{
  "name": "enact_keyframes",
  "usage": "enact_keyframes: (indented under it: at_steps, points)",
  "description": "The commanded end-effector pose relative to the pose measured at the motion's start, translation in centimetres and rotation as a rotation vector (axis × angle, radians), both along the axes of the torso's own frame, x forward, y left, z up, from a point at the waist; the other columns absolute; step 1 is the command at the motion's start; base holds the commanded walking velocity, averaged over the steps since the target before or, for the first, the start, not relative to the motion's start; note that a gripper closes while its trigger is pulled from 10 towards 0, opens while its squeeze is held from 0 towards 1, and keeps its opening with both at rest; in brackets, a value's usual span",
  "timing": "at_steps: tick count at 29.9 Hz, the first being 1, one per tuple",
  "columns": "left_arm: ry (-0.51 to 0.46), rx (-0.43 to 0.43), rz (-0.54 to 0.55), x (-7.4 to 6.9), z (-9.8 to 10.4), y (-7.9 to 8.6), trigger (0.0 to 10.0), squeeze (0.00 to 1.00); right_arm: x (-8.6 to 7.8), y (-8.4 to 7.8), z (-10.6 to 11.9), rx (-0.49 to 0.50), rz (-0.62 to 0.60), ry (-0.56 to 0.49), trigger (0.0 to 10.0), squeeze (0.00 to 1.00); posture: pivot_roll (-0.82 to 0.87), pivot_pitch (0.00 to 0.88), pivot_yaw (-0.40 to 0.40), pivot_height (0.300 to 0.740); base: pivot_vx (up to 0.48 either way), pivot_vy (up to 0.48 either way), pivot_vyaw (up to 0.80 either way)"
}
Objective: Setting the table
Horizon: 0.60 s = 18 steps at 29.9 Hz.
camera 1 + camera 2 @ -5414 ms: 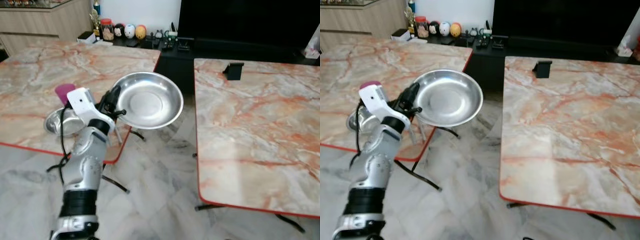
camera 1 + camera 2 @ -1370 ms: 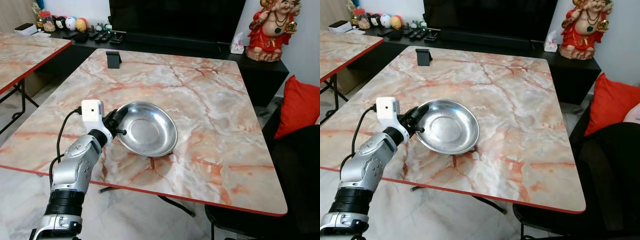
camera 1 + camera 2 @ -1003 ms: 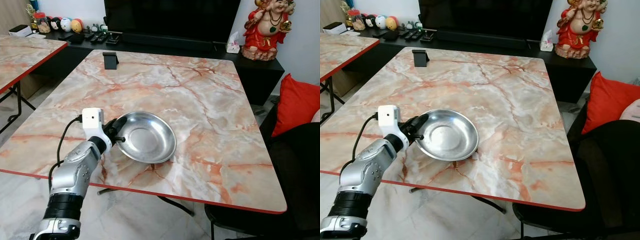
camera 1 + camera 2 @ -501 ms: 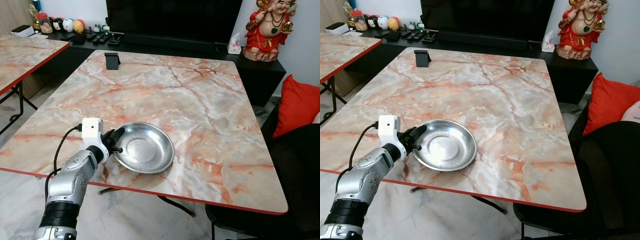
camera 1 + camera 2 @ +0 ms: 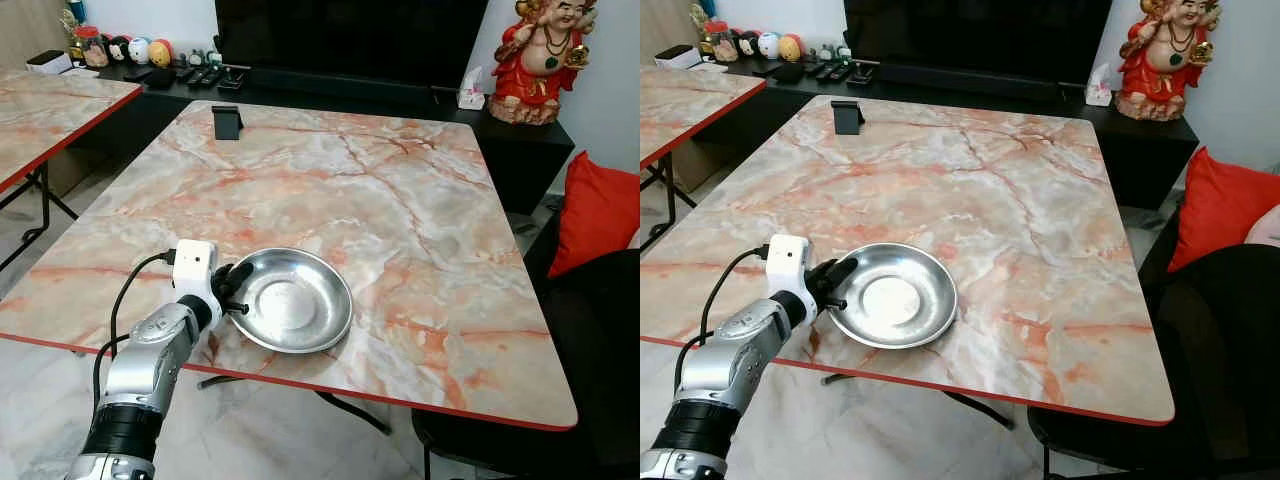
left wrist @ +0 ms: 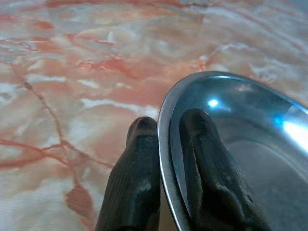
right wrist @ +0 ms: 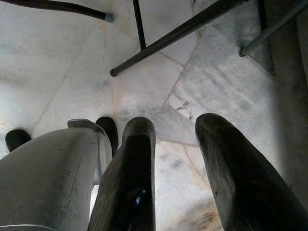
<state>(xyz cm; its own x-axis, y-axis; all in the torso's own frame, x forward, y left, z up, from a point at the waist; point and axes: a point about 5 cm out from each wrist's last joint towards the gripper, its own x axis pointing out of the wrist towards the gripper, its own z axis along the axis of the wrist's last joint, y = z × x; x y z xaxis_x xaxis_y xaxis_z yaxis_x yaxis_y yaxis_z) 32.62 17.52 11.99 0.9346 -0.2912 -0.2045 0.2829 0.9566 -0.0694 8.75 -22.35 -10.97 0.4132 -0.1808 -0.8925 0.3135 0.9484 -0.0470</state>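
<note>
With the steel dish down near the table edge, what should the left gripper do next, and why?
Probably open the left gripper and draw it back. The steel dish appears to lie flat on the marble table, close to its red edge, while the fingers pinch its rim, one inside and one outside. The right gripper hangs idle over the floor.

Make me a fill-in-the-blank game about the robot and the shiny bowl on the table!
1. The left hand grips the metal bowl by its ____.
2. The bowl sits on a table with a marble pattern and a ____ edge.
3. The small black stand is at the table's ____ end, away from the robot.
4. The right hand hangs down, pointing at the ____.

Missing words: rim; red; far; floor
</note>
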Motion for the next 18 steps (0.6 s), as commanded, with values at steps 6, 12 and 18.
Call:
enact_keyframes:
  at_steps: [6,12,18]
  points:
    - [0.053,0.101,-0.011,-0.35,-1.37,0.13,10.0,0.00,-0.01,-0.06,0.00,-0.002,0.004,0.005,10.0,0.00,0.12,0.000,-0.072,0.728,0.000,0.000,0.00]
    - [0.064,0.145,-0.025,-0.40,-1.73,-0.04,10.0,0.00,-0.01,-0.07,0.00,-0.002,0.001,0.005,10.0,0.00,0.12,0.000,-0.074,0.728,0.000,0.000,0.00]
    - [0.069,0.157,-0.031,-0.42,-1.92,-0.11,10.0,0.78,0.00,-0.06,0.00,-0.001,0.002,0.005,10.0,0.00,0.12,0.000,-0.073,0.728,0.000,0.000,0.00]
